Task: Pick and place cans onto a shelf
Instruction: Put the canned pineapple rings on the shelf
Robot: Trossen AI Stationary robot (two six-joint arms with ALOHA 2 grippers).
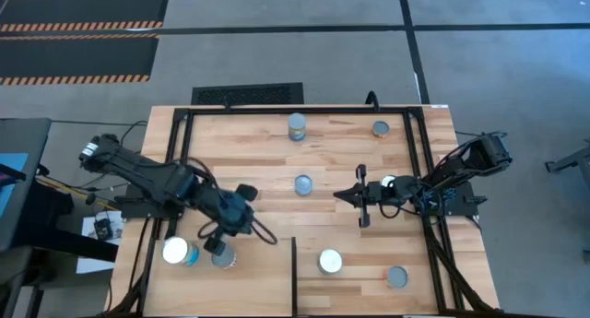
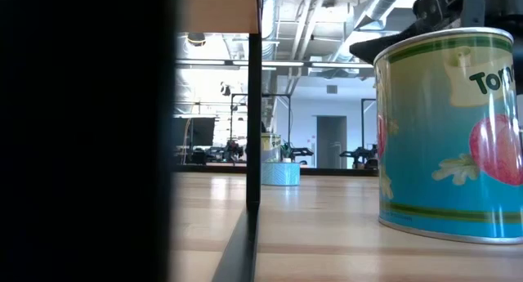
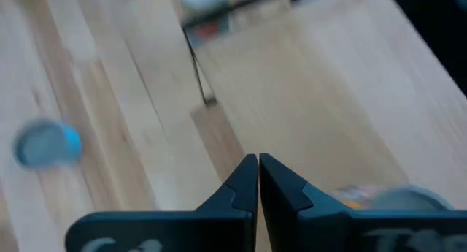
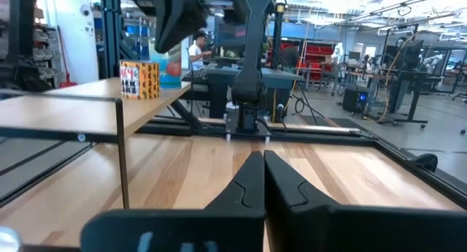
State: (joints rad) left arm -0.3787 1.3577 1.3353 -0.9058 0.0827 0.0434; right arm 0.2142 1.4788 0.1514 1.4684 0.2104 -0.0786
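Note:
The shelf [image 1: 258, 276] is a pale plywood panel raised over the table's near left part, with a dark edge [image 1: 294, 272]. Two cans stand on it, one white-topped [image 1: 180, 253] and one grey-topped [image 1: 223, 258]. My left gripper [image 3: 257, 164] is shut and empty above the shelf, just beside the grey-topped can [image 3: 394, 197]; in the high view it shows by the shelf's far edge [image 1: 228, 231]. My right gripper [image 4: 263, 161] is shut and empty, well above the table right of centre [image 1: 343, 194]. Several more cans stand on the tabletop: [image 1: 303, 184], [image 1: 330, 261], [image 1: 397, 277].
Two more cans stand at the far edge [image 1: 297, 126], [image 1: 381, 129]. A white round top [image 1: 388, 182] shows under my right arm. A black frame [image 1: 424, 170] borders the table. In the low view a blue-labelled can [image 2: 449, 135] stands close, right of the shelf's leg [image 2: 253, 127].

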